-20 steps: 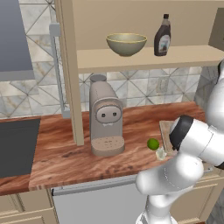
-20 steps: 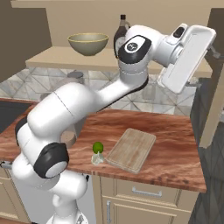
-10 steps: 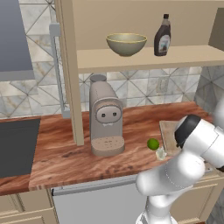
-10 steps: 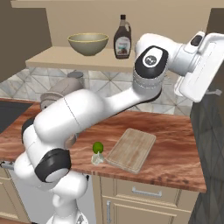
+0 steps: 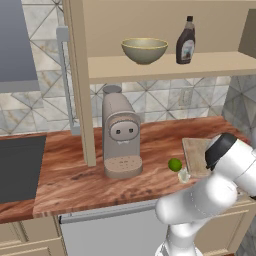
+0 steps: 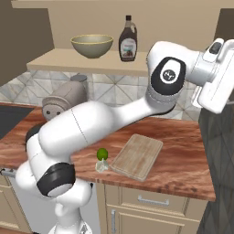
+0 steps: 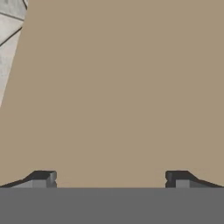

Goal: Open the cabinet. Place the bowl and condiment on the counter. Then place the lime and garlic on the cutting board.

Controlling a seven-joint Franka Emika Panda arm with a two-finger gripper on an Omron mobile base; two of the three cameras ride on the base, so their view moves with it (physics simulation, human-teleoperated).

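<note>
Facing a plain beige panel, probably the cabinet [image 7: 122,87], the gripper [image 7: 109,177] has its fingers spread wide, nothing between them.

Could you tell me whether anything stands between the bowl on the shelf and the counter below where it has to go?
Yes. The coffee machine stands on the counter almost directly under the bowl. The counter to the machine's right looks free, up to the lime and cutting board.

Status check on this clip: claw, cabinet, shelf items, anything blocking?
Claw open, empty, facing a beige panel. Cabinet open; bowl and condiment on shelf. Lime and garlic on counter beside cutting board. Coffee machine blocking, almost directly under the bowl.
</note>
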